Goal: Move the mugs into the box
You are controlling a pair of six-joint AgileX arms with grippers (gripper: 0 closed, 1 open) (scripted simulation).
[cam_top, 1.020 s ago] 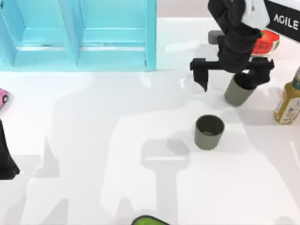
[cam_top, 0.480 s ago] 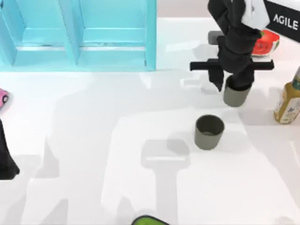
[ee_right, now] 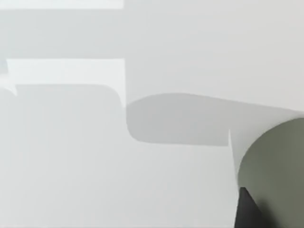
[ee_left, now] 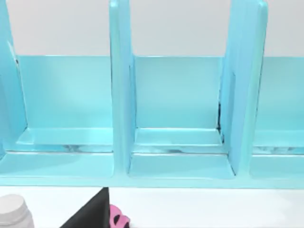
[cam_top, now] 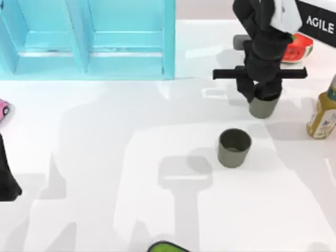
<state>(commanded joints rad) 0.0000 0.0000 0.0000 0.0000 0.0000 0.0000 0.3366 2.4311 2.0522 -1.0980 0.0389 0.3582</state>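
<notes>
We see a white table (cam_top: 105,157) under the overhead camera, with a large turquoise box (cam_top: 89,39) of open compartments along its far left side, well away to the left of our working gripper. The left wrist view looks straight into that box (ee_left: 175,104), its dividers standing upright.

Our right gripper (cam_top: 261,93) hangs at the far right of the table, its fingers drawn in around the top of one mug (cam_top: 262,107), which stands upright directly beneath it; it appears clenched on that mug's rim. In the right wrist view the mug (ee_right: 280,166) curves in close against the camera.

The second mug (cam_top: 233,148) stands upright and open-mouthed just in front of the gripper, apart from the first. A bottle (cam_top: 323,116) stands to the gripper's right, and a red watermelon-patterned pot (cam_top: 298,48) sits just behind it.

Our left arm (cam_top: 8,176) is parked at the table's left edge; we cannot tell how its fingers stand.
</notes>
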